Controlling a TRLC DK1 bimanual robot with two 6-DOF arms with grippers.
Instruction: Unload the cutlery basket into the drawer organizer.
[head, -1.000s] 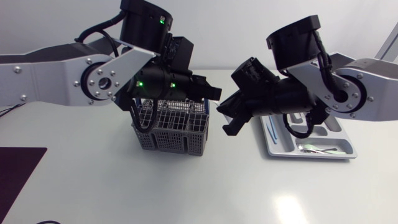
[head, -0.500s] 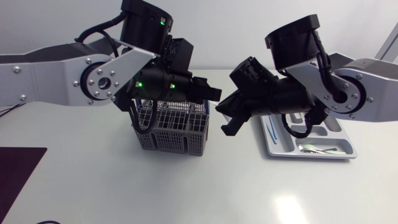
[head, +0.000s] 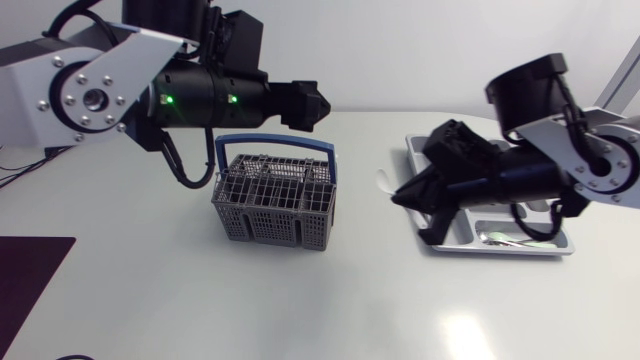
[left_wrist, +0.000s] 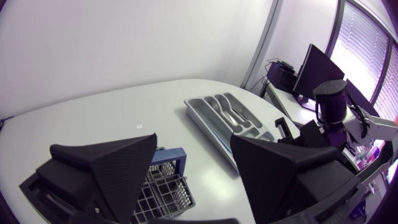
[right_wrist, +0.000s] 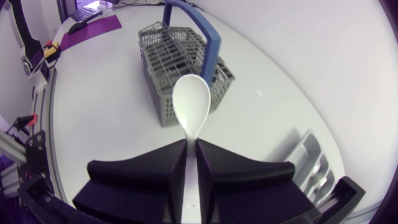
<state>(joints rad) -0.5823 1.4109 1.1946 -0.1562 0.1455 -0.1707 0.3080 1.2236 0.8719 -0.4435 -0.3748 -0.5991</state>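
The grey wire cutlery basket with a blue handle stands mid-table, also seen beneath my left gripper's finger and ahead of the right gripper. My left gripper hangs above and behind the basket, open with nothing between its fingers. My right gripper sits by the near end of the grey drawer organizer, shut on the handle of a white spoon. The spoon's bowl points toward the basket. The organizer lies to the right of the basket.
Silver cutlery lies in the organizer's front compartment. A dark purple mat covers the table's front left corner. Open tabletop stretches between the basket and the organizer and along the front.
Both grippers were close together over the basket's right side. The left gripper has opened and drawn back up and left. The right gripper has pulled away to the right with the spoon.
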